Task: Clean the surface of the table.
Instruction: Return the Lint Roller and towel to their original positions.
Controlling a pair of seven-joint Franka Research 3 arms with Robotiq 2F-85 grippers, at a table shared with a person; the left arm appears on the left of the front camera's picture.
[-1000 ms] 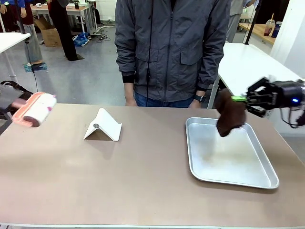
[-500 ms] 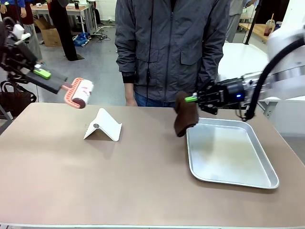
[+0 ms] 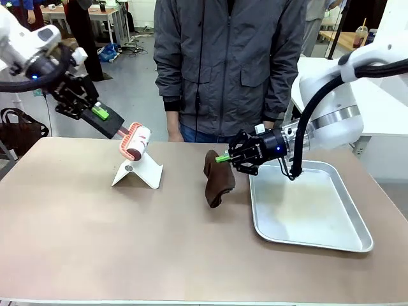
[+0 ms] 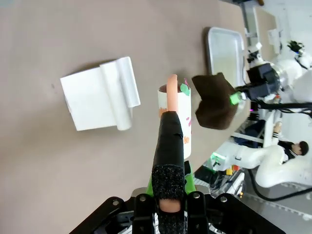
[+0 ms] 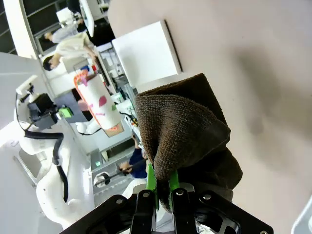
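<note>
Standing at 12 o'clock: a person (image 3: 231,64) in a grey jacket, at the far edge of the table (image 3: 159,242), hands low by the edge.
Table: brownish-tan top, spanning the whole near field of the front view.
White stand (image 3: 138,167): a folded, tent-shaped piece at 10 o'clock from the table's middle, resting on the top.
Lint roller (image 3: 135,141): pink-framed, white roll, hanging just above the stand's peak.
Left gripper (image 3: 101,115): fingers together, clamped on the roller's pink handle, coming in from 10 o'clock.
Brown cloth (image 3: 218,178): dangling between stand and tray, its lower end at or near the top; I cannot tell if it touches.
Right gripper (image 3: 224,157): pads pinched on the cloth's upper edge, reaching in from 3 o'clock over the tray's far-left corner.
Metal tray (image 3: 308,239): silver, at 3 o'clock on the table, nothing lying inside.
</note>
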